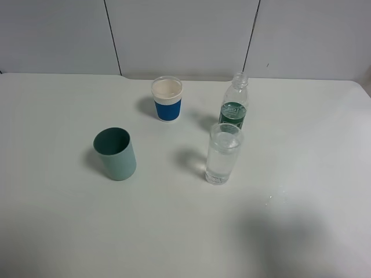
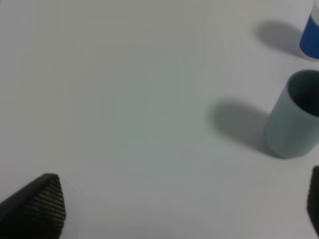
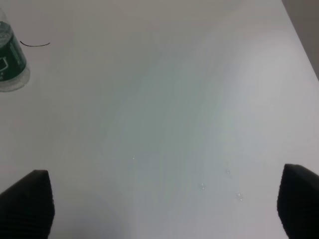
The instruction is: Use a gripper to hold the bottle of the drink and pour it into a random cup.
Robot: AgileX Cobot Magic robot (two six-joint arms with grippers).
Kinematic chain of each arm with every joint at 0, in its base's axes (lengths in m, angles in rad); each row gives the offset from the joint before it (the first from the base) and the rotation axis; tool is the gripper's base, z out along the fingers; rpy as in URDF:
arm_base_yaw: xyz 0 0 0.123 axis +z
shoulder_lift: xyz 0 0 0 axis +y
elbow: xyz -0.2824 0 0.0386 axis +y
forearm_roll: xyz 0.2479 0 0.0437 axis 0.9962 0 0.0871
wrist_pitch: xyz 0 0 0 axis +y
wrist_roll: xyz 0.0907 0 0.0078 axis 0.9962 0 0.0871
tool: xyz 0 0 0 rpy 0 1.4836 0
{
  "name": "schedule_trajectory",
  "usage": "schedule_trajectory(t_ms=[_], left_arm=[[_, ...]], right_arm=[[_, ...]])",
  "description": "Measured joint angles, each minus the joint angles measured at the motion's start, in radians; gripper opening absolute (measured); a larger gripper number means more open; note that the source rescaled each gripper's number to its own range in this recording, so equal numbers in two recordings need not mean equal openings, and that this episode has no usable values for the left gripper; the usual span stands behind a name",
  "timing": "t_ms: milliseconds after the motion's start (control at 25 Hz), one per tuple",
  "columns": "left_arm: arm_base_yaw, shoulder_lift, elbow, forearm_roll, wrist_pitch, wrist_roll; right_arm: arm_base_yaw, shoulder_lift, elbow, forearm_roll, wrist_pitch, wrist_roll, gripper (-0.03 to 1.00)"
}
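Right gripper (image 3: 164, 204) jaws wide apart over white table (image 3: 164, 99); bottle (image 3: 11, 62) at edge; droplets (image 3: 219, 184) nearby.

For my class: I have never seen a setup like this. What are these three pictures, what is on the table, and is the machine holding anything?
A two-armed robot works at a white table. One picture looks down from a high camera; the other two come from cameras on each wrist. The dark corners there are fingertips of the left gripper and the right gripper, both open and holding nothing. On the table stand an uncapped bottle, a clear glass in front of it holding water, a teal cup and a white cup with a blue band.
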Motion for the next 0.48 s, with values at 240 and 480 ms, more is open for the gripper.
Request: schedule_trajectory(t_ms=[240,480], left_arm=[[0.0,0.0,0.0,0.0,0.0,0.0],[0.0,0.0,0.0,0.0,0.0,0.0]], right_arm=[[0.0,0.0,0.0,0.0,0.0,0.0,0.87],[0.0,0.0,0.0,0.0,0.0,0.0,0.87]])
